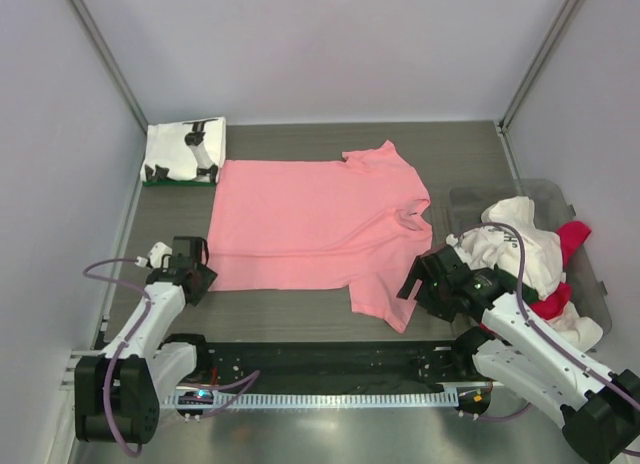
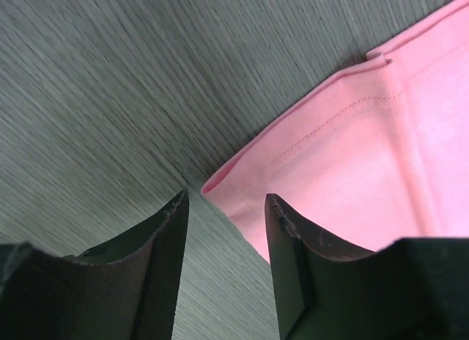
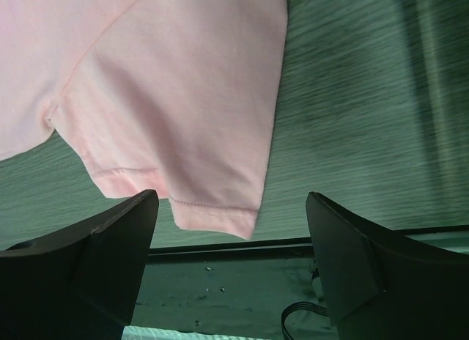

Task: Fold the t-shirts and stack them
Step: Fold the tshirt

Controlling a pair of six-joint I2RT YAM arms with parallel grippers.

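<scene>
A salmon-pink t-shirt (image 1: 310, 224) lies flat in the middle of the table, its neck toward the right. My left gripper (image 1: 197, 274) is open at the shirt's near-left hem corner (image 2: 220, 187), which lies between its fingers, not yet gripped. My right gripper (image 1: 418, 284) is open by the near sleeve (image 3: 212, 208), empty. A folded white t-shirt with black print (image 1: 186, 150) rests on a dark green one at the back left. White and red t-shirts (image 1: 535, 254) are heaped in a clear bin on the right.
The clear plastic bin (image 1: 590, 274) sits at the right edge beside my right arm. A black rail (image 1: 320, 359) runs along the near edge of the table. Grey walls enclose the table on three sides.
</scene>
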